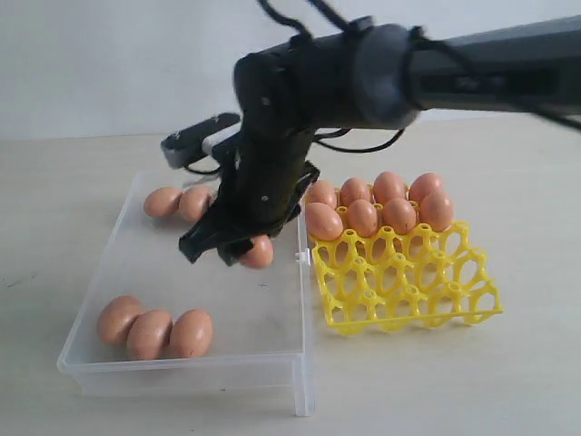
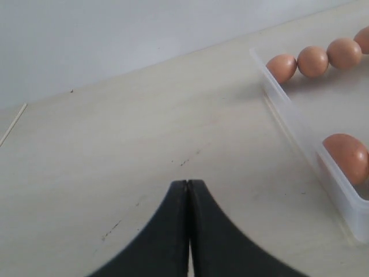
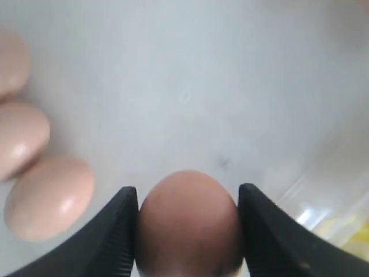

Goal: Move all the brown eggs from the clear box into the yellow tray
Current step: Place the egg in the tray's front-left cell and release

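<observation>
My right gripper [image 3: 188, 193] reaches down into the clear box [image 1: 272, 313], its two black fingers pressed against both sides of one brown egg [image 3: 188, 222]. In the exterior view that egg [image 1: 259, 252] sits low over the box floor near the right wall, with the right gripper [image 1: 238, 252] round it. Three more eggs [image 1: 154, 331] lie at the box's front left and two [image 1: 179, 202] at its far left. The yellow tray [image 1: 408, 282] holds several eggs [image 1: 381, 204] in its far rows. My left gripper [image 2: 188, 182] is shut and empty over bare table beside the box wall [image 2: 300, 135].
The pale tabletop [image 1: 508, 173] spreads around the box and the tray. The right arm's thick black link [image 1: 472, 73] crosses above the tray. A white wall stands behind the table. The tray's near rows of cells [image 1: 399, 295] are open.
</observation>
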`<control>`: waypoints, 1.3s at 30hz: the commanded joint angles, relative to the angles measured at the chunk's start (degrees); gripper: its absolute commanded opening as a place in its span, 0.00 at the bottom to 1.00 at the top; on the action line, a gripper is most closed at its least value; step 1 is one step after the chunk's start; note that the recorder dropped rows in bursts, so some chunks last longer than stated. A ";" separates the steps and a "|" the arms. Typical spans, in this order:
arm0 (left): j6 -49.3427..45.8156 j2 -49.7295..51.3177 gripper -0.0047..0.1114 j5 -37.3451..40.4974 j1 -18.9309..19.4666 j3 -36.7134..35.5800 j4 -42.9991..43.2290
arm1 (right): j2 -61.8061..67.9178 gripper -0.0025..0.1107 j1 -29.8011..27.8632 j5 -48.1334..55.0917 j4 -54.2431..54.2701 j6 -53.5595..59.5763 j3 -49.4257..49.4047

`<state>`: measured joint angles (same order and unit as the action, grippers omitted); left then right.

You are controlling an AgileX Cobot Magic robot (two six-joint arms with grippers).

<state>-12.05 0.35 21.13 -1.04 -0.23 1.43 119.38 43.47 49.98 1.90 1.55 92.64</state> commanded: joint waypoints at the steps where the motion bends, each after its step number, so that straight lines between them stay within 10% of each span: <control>1: 0.31 -0.35 0.04 -0.45 -0.11 0.23 0.00 | -11.83 0.02 -3.72 -28.44 -1.90 -0.48 -17.67; 15: 0.31 -0.35 0.04 -0.45 -0.11 0.23 0.00 | -19.64 0.02 -13.50 -73.38 -0.33 -5.34 -48.01; 39: 0.31 -0.35 0.04 -0.45 -0.11 0.23 0.00 | -9.98 0.03 -13.90 -84.29 -4.32 -12.23 -51.84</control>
<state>-12.05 0.35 21.13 -1.04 -0.23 1.43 108.75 29.81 -31.96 -1.24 -10.47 40.98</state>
